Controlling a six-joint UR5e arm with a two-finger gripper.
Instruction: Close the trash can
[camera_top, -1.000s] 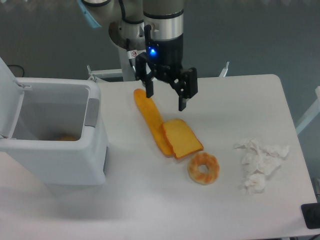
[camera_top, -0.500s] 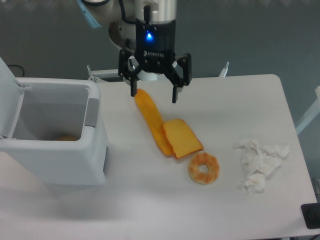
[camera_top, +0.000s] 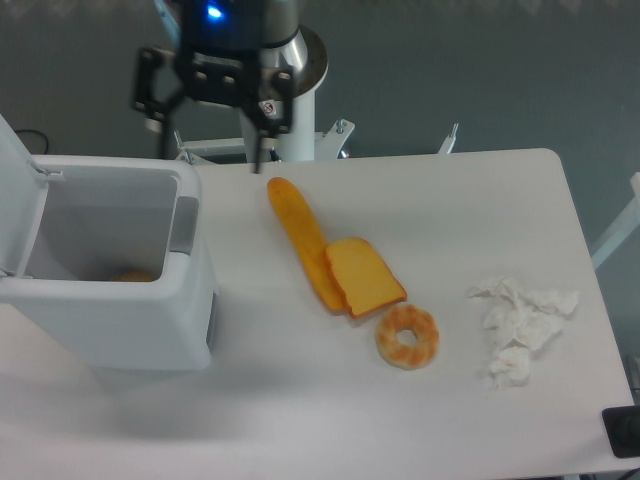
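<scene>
The white boxy trash can stands open at the table's left, its lid raised upright along the left edge. A grey latch tab sits on its right rim, and something orange lies at the bottom inside. My gripper hangs open with nothing between its fingers, high above the table's back edge, just behind the can's back right corner.
A long orange bread loaf with a toast slice on it lies mid-table. A doughnut sits in front of them. Crumpled white tissue lies at the right. The arm's base rises behind the table.
The gripper has risen and swung left, from above the loaf toward the trash can's back right corner. It stays open. Nothing on the table has shifted.
</scene>
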